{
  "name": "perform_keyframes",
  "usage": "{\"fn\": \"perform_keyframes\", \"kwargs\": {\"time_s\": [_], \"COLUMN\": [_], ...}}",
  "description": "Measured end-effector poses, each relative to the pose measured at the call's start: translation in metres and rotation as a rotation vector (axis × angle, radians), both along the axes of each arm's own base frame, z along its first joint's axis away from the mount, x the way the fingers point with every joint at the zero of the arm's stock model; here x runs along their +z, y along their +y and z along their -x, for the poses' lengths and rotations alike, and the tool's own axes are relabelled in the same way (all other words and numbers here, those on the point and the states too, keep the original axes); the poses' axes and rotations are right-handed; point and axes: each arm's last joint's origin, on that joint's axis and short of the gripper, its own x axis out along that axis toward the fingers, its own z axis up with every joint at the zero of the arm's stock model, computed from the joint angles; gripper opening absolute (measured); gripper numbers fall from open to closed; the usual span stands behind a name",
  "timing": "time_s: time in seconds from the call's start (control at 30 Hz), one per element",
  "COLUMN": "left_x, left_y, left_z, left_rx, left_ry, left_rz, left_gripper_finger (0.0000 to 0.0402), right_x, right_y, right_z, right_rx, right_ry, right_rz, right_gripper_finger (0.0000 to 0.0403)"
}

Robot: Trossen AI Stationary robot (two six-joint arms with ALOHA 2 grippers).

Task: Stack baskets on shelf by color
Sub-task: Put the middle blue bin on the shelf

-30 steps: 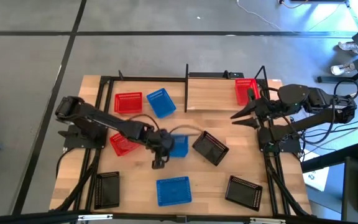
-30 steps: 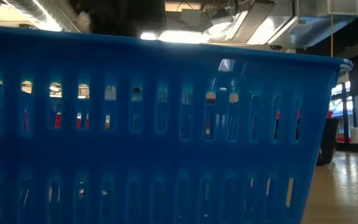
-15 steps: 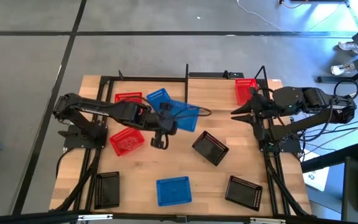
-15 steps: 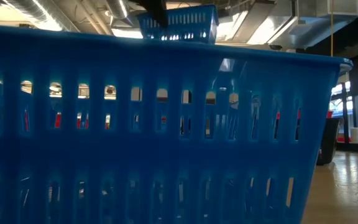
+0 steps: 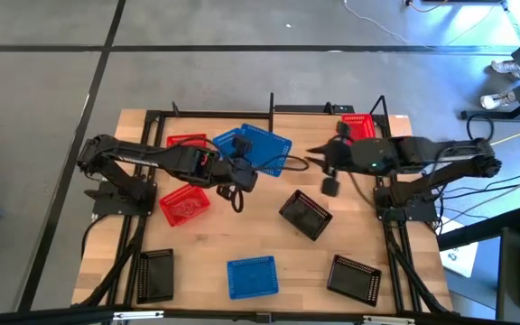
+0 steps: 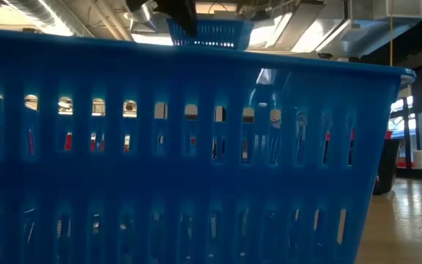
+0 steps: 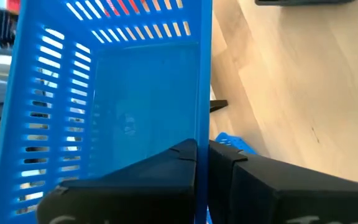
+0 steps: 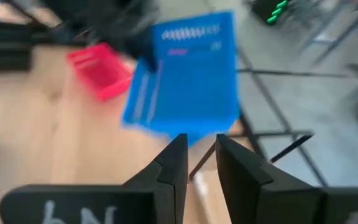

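**Blue basket held aloft beside its twin, right arm reaching in**

The perforated blue plastic basket (image 5: pixel 264 151) we care about hangs above the bench, lifted clear of the wood, with one wall pinched between the fingers of the left claw (image 5: pixel 238 177); the left wrist view shows the dark fingers closed on that wall. It overlaps a second blue perforated basket (image 5: pixel 230 142) resting at the front edge of the low black rod-framed shelf (image 5: pixel 301 135). From the claw, the held basket lies toward the shelf and slightly toward the right arm, its long axis running roughly across the bench.

We judge the coming move turns on lining that axis up with the basket below, which sits skewed, so nesting may need a twist. The left arm is plainly the nearer one.

The right claw (image 5: pixel 315 155) reaches toward the held basket from the other side, just beside its edge; its fingers stand narrow with nothing between them.

Farther out we see a red perforated basket (image 5: pixel 359 128) on the shelf's right end, two more red ones (image 5: pixel 184 206) by the left arm, a third blue basket (image 5: pixel 251 276) at the near edge, and black baskets (image 5: pixel 305 215) scattered on the light wooden bench (image 5: pixel 404 289)
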Motion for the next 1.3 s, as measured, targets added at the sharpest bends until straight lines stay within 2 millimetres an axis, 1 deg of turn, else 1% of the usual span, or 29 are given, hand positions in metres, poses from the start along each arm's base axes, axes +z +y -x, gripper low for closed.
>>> {"fn": "perform_keyframes", "kwargs": {"time_s": [0.13, 0.23, 0.43, 0.73, 0.9, 1.2, 1.3], "left_x": [0.0, 0.001, 0.001, 0.001, 0.001, 0.002, 0.002], "left_y": [-0.001, -0.002, -0.002, -0.002, -0.002, -0.002, -0.002], "left_z": [0.0, -0.001, -0.001, -0.001, -0.002, -0.003, -0.003], "left_rx": [-0.013, -0.014, -0.015, -0.014, -0.029, -0.033, -0.034], "left_ry": [0.003, -0.003, -0.002, -0.003, 0.0, -0.019, -0.021], "left_rz": [-0.008, -0.008, -0.009, -0.01, -0.022, -0.016, -0.014], "left_gripper_finger": [0.0, 0.0, 0.0, 0.0, 0.0, 0.0, 0.0], "right_x": [-0.004, -0.012, -0.025, -0.03, -0.031, -0.031, -0.031], "right_y": [-0.004, -0.011, -0.027, -0.044, -0.052, -0.065, -0.067], "right_z": [-0.024, -0.036, -0.051, -0.055, -0.056, -0.054, -0.054], "right_rx": [-0.057, -0.09, -0.132, -0.174, -0.108, -0.13, -0.102], "right_ry": [-0.056, -0.035, 0.01, 0.028, 0.03, 0.028, 0.028], "right_rz": [0.016, 0.02, 0.013, 0.002, -0.061, -0.082, -0.107], "right_gripper_finger": [0.0083, 0.0083, 0.0083, 0.0083, 0.0083, 0.0083, 0.0083]}}
